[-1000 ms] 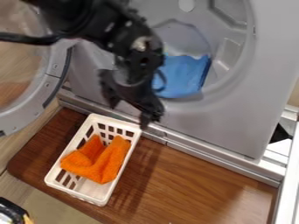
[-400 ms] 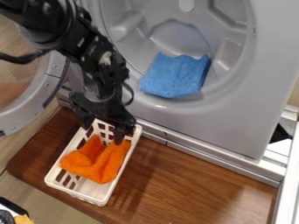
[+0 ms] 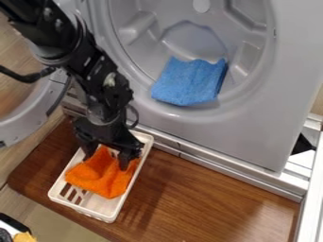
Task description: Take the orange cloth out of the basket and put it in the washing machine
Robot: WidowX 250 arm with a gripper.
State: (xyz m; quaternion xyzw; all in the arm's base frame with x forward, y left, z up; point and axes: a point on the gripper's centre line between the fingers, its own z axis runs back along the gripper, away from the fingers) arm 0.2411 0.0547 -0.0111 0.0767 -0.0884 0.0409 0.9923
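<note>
Spread jaws over a soft orange fold

The gripper has its jaws well apart, one on each side of the raised upper part of the orange cloth, with nothing clamped between them. The cloth lies crumpled in the white basket, near the edge closest to the washing machine. It looks light, limp and fuzzy, so it should grip well and squash without harm. The standing fold between the jaws seems the best hold; a deep pinch there is safer than a nip at the tip. Loose ends will probably dangle and could snag the basket's slotted sides. Beyond, a blue cloth rests inside the open drum.
</note>
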